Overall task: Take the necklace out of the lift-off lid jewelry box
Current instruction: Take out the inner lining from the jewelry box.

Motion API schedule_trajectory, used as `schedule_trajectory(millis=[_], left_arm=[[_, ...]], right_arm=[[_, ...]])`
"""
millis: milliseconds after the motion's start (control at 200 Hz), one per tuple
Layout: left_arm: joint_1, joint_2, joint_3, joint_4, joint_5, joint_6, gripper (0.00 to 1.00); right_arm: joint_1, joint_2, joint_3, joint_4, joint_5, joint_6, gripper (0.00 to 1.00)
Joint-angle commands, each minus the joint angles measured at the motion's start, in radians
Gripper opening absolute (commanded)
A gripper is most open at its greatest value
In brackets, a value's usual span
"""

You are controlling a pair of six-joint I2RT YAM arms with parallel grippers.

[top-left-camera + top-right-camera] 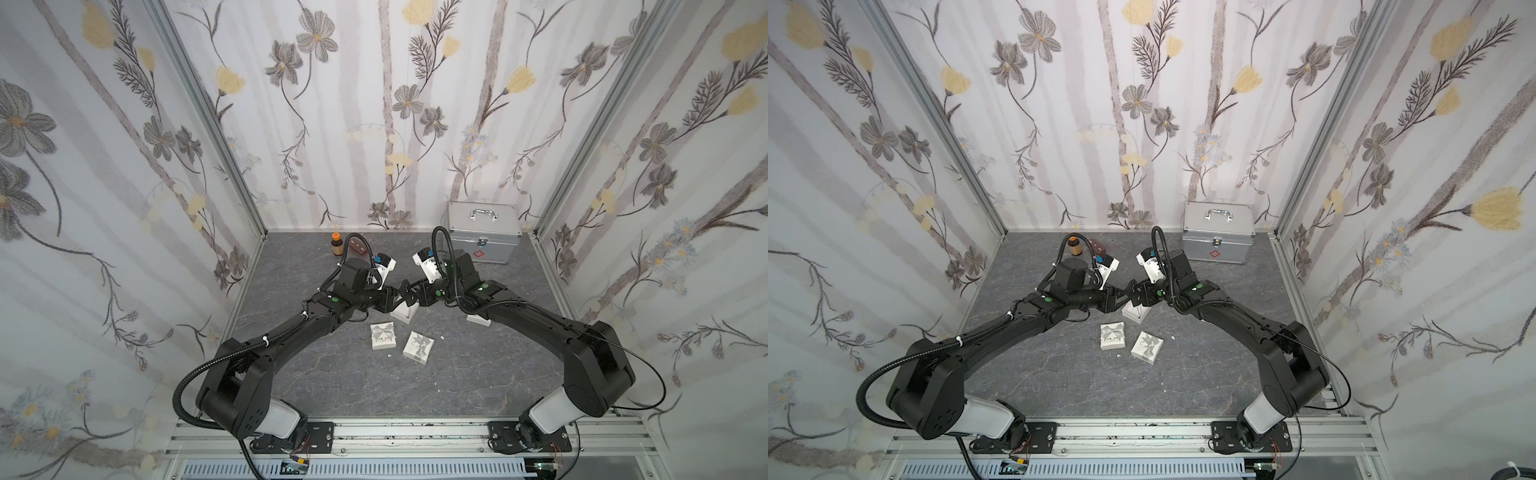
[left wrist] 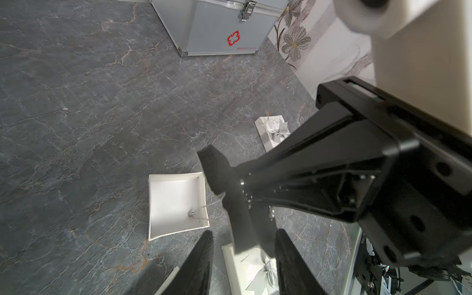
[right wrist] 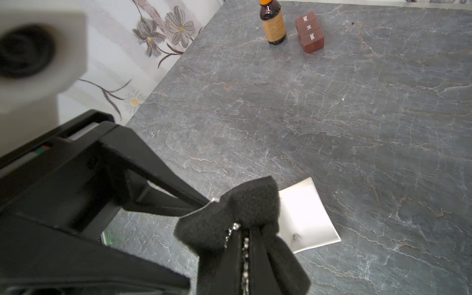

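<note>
Dark marbled tabletop [image 2: 102, 115]: right gripper [image 3: 244, 237] pinches black foam insert [image 3: 245, 204]; left gripper [image 2: 245, 231] has fingers spread. The necklace [image 2: 191, 213] trails into the open box base [image 2: 173, 194], lower centre, where its pendant could snag and drag the base.

Lab test booth: floral-papered walls [image 1: 374, 124], aluminium frame [image 1: 215, 124], slotted mounting rail [image 1: 415, 434].

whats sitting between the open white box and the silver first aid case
Nothing. In the left wrist view the stretch of dark stone table between the open white box and the silver case is bare.
</note>
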Motion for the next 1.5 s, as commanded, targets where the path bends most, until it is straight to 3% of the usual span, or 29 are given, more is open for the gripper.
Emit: schedule_trajectory(millis=[0, 395, 774, 1019, 1364, 1494], left_arm=[[-0.001, 0.009, 0.027, 0.065, 0.021, -0.031, 0.38], [0.0, 0.005, 0.027, 0.055, 0.028, -0.032, 0.0], [0.003, -0.038, 0.023, 0.024, 0.065, 0.039, 0.0], [0.003, -0.09, 0.029, -0.037, 0.132, 0.134, 0.0], [0.008, -0.193, 0.022, -0.1, 0.062, 0.278, 0.0], [0.01, -0.199, 0.029, -0.1, 0.063, 0.298, 0.0]], right_arm=[[0.005, -0.011, -0.001, 0.039, 0.022, -0.016, 0.05], [-0.002, -0.027, -0.015, 0.068, -0.008, -0.009, 0.11], [-0.046, -0.095, -0.096, 0.12, -0.198, -0.046, 0.25], [-0.05, -0.129, -0.125, 0.107, -0.232, -0.114, 0.29], [-0.058, -0.183, -0.173, 0.141, -0.281, -0.126, 0.3], [-0.061, -0.188, -0.199, 0.179, -0.325, -0.126, 0.36]])
